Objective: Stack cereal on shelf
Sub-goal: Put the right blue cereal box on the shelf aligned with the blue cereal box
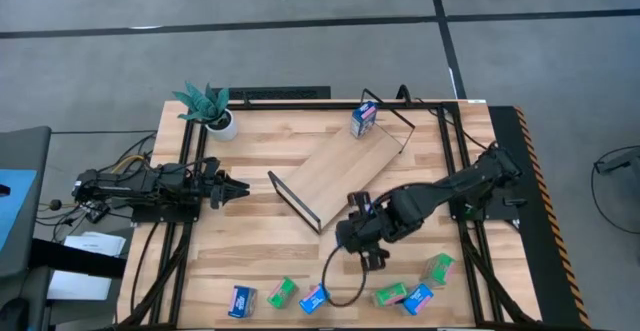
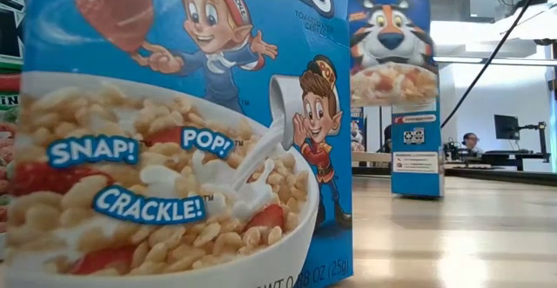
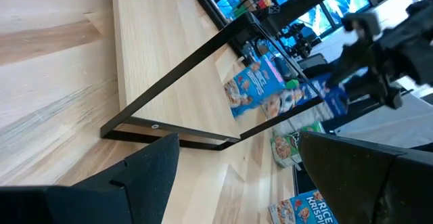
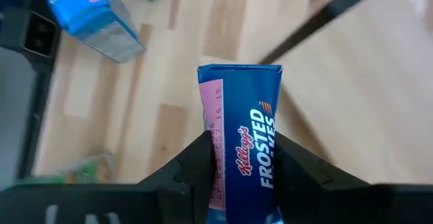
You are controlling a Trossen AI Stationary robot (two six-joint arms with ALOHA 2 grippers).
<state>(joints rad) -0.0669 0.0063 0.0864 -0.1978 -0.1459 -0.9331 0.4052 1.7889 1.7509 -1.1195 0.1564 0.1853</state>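
Observation:
The shelf (image 1: 340, 176), a light-wood board with black wire ends, lies slantwise mid-table. One blue cereal box (image 1: 363, 119) stands upright at its far end. Several blue and green cereal boxes (image 1: 314, 298) lie along the table's near edge. One of them, a Rice Krispies box (image 2: 174, 131), fills much of the low view. My right gripper (image 1: 358, 223) hangs just near of the shelf, shut on a blue Frosted Flakes box (image 4: 240, 116). My left gripper (image 1: 235, 189) waits open at the table's left, pointing at the shelf (image 3: 176, 82). My right gripper pinches the blue Frosted Flakes box between its two fingers (image 4: 196, 170), one on each side of the box's upper part. The fingers come steeply from above. The box is lifted clear of the table, its free end (image 4: 240, 72) pointing away from the fingers.
A small potted plant (image 1: 212, 111) stands at the table's far left corner. Black frame rails (image 1: 450, 171) run along the table's left and right sides. A cable loop (image 1: 345, 281) hangs under my right arm, above the near boxes. Bare wood lies between shelf and near boxes.

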